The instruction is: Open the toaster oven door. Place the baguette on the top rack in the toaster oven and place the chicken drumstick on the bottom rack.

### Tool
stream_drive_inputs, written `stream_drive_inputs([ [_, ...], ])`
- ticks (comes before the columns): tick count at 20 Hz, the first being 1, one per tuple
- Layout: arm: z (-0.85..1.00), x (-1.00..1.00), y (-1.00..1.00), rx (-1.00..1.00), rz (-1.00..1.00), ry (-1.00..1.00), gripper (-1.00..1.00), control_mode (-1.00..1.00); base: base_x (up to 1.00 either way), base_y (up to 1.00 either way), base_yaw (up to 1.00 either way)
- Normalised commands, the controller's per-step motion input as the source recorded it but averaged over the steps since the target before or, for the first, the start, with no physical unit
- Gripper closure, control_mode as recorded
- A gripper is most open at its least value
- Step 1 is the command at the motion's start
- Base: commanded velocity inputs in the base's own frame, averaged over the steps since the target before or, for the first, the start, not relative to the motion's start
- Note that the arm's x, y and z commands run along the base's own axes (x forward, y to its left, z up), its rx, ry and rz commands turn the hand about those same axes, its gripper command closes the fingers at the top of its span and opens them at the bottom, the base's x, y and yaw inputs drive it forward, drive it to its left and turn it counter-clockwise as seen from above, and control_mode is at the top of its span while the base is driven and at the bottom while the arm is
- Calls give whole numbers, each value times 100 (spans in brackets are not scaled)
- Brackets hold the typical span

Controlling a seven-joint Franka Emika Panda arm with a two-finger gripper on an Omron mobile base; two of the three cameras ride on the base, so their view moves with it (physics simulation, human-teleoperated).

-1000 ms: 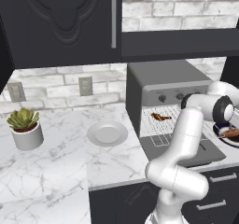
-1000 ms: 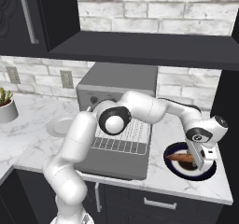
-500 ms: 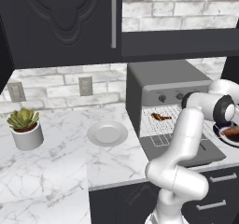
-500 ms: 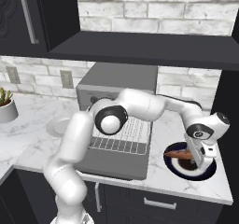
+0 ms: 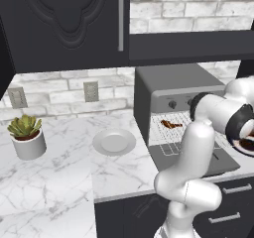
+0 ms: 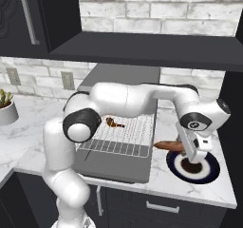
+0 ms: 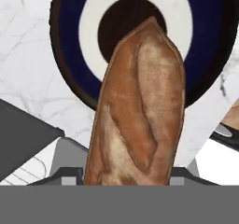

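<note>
The grey toaster oven [image 5: 173, 81] [image 6: 123, 77] stands with the toaster oven door [image 6: 118, 160] dropped flat open. The small brown chicken drumstick [image 5: 171, 124] [image 6: 114, 123] lies on a wire rack in the oven mouth. To the oven's right my gripper [image 6: 194, 151] [image 7: 126, 178] hangs over a dark blue and white plate [image 6: 209, 167] [image 7: 210, 41], shut on the reddish-brown baguette [image 6: 168, 146] [image 7: 137, 111]. The loaf sticks out leftward from the fingers towards the door, just above the plate.
An empty white plate [image 5: 114, 142] lies on the marble counter left of the oven. A potted plant [image 5: 27, 135] [image 6: 4, 106] stands further left. Dark upper cabinets hang overhead, and drawers run under the counter edge.
The fingers have closed in around the baguette. It now sits a little higher and further left over the blue plate. The oven, door and drumstick have not moved.
</note>
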Motion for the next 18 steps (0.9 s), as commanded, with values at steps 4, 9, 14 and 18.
stream_drive_inputs([
  [4,92,-29,100,-1,-5,-1,100,-100,0,0,0],
  [9,41,-16,100,-5,-7,1,100,-100,0,0,0],
  [14,0,0,100,-8,-13,7,100,-100,0,0,0],
  [18,0,0,100,-6,-13,10,100,-100,0,0,0],
])
